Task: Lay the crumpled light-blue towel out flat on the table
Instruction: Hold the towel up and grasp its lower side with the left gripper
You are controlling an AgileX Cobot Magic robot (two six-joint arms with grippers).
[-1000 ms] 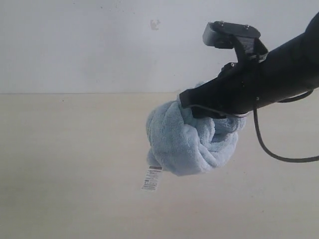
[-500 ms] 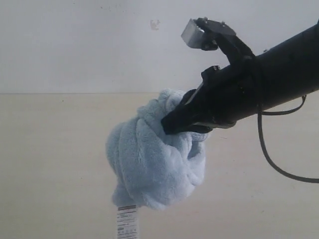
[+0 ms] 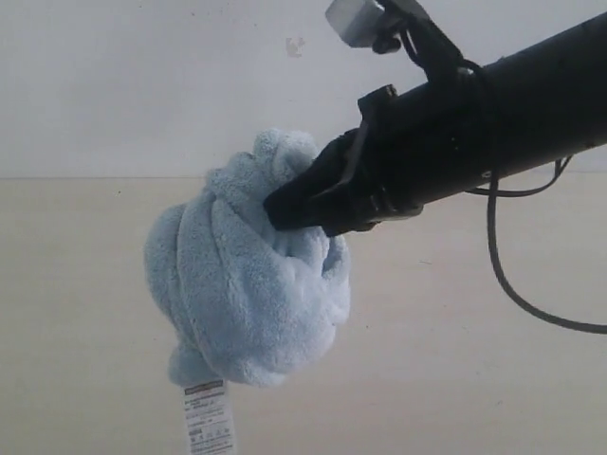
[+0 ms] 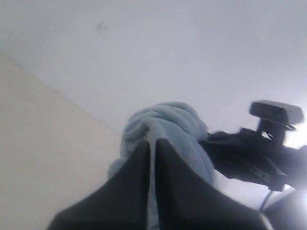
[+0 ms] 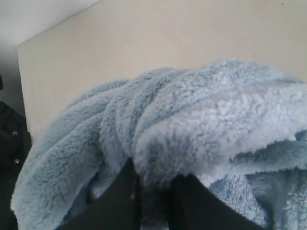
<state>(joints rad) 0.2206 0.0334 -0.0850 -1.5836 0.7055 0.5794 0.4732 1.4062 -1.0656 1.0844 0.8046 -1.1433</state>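
Observation:
The pale-blue towel (image 3: 247, 275) hangs bunched in a ball above the table (image 3: 85, 284), its white tag (image 3: 209, 419) dangling below. My right gripper (image 3: 280, 210) is shut on a fold at the upper right of the bundle. In the right wrist view the dark fingers (image 5: 122, 196) pinch thick fluffy towel (image 5: 192, 120) at the gripper (image 5: 156, 179). My left gripper (image 4: 152, 143) shows only in the left wrist view, shut to a narrow slit with nothing between the fingers. Beyond it are the towel (image 4: 168, 120) and the right arm (image 4: 249, 153).
A white wall (image 3: 142, 76) rises behind the table's far edge. A black cable (image 3: 503, 275) loops under the right arm. The right wrist camera (image 3: 353, 19) sticks up from the arm. Beige tabletop (image 4: 38, 134) lies beside the left gripper.
The right arm has carried the bunched towel to the left and higher. The bundle looks larger and its tag now hangs at the frame's bottom edge.

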